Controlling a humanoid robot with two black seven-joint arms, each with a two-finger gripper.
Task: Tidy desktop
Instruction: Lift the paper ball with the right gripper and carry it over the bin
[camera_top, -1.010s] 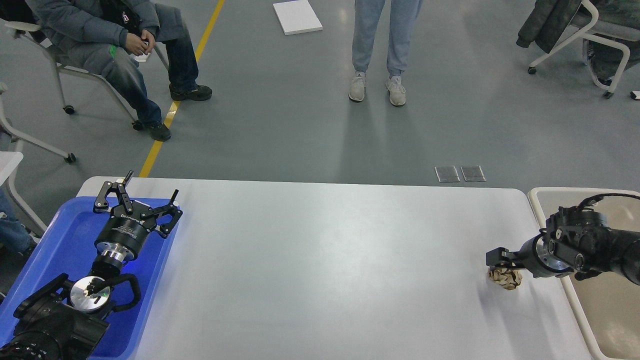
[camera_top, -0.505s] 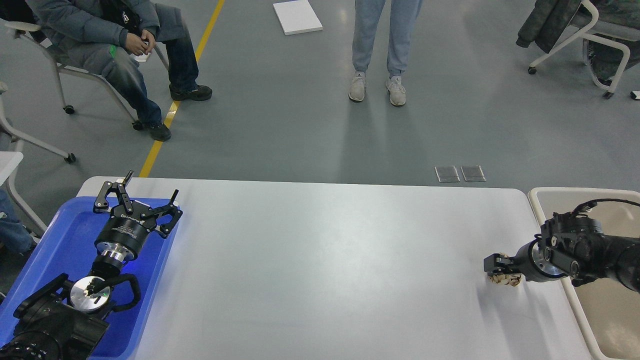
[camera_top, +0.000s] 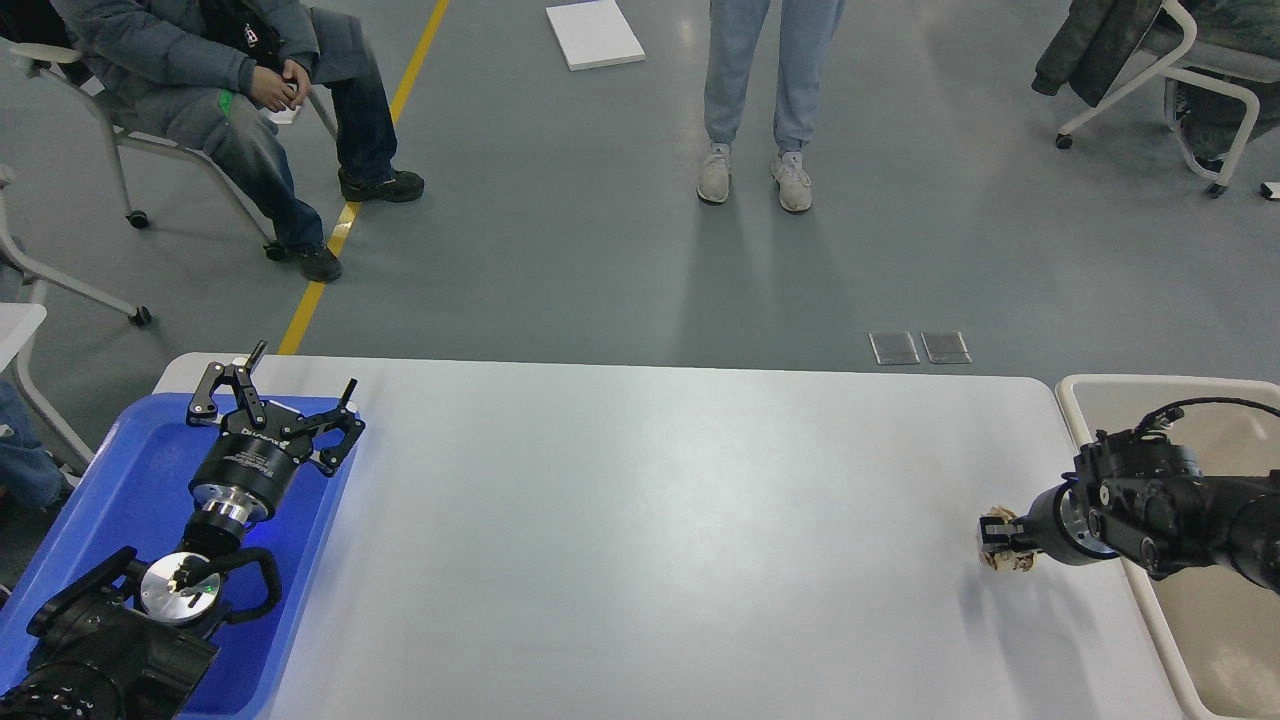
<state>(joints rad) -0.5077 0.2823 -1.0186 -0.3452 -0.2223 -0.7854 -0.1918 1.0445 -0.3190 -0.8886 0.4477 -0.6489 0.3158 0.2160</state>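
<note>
With right gripper (camera_top: 1000, 540) clamped around crumpled paper wad (camera_top: 1008, 560) above desktop (camera_top: 640, 520), swing toward beige bin (camera_top: 1075, 400) at 3 o'clock.

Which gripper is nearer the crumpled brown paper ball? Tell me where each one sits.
Right. The right gripper is at the paper ball near the desktop's right edge; the left gripper hangs over the blue tray, far left.

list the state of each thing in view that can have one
left pincer: open, holding nothing, above the blue tray
right pincer: closed on the crumpled paper ball
crumpled paper ball: gripped, near the desktop's right edge
beige bin: no contents visible
blue tray: no objects visible inside
</note>
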